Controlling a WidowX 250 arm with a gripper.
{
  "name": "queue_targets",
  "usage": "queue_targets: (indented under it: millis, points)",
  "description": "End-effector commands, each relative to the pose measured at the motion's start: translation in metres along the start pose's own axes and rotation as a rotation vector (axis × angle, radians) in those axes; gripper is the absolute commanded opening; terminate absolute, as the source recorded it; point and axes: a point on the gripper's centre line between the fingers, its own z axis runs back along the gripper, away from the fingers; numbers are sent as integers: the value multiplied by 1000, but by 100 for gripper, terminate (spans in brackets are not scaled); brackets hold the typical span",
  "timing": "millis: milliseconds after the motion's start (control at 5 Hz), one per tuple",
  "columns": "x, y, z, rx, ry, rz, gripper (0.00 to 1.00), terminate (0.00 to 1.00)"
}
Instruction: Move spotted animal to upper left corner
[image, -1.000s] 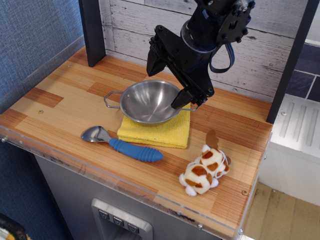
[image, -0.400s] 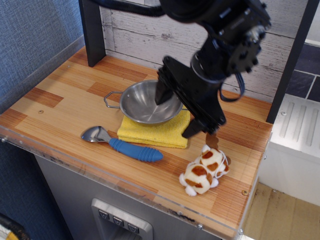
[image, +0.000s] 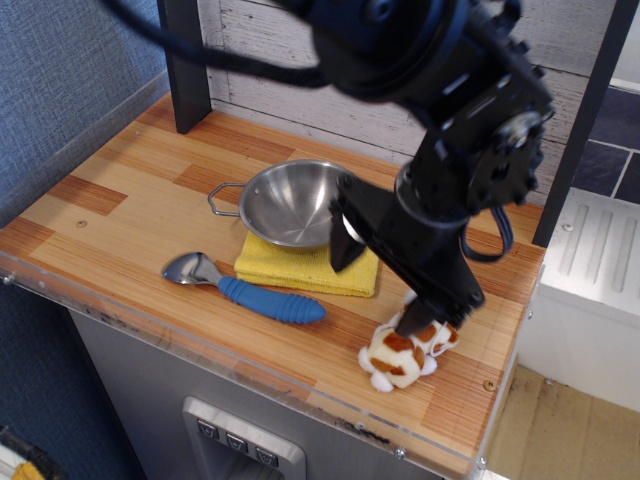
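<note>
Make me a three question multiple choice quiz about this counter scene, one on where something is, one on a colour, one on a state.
1. Where does the steel bowl sit?
A. on the yellow cloth
B. on the bare counter
C. upside down on the spoon

2. What colour is the spoon handle?
A. red
B. blue
C. green

3. How does the tool stand?
A. shut above the bowl
O. open at the back wall
C. open, coming down over the toy dog

Answers: 1 A, the cloth shows under the bowl's near edge. 2 B, the ribbed grip is blue. 3 C, one finger is at the dog and the other is spread wide near the cloth.
</note>
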Motion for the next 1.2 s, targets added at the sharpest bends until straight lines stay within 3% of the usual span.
queue_targets:
  millis: [0, 200, 600, 800, 1000]
  points:
    - [0, -18, -6, -154, -99, 38, 100, 0]
    - [-3, -20, -17, -181, -100, 37, 100, 0]
    - [2, -32, -33, -168, -70, -23, 100, 0]
    - [1, -33, -33, -136, -57, -28, 0, 0]
    - [1, -36, -32, -140, -65, -43, 0, 0]
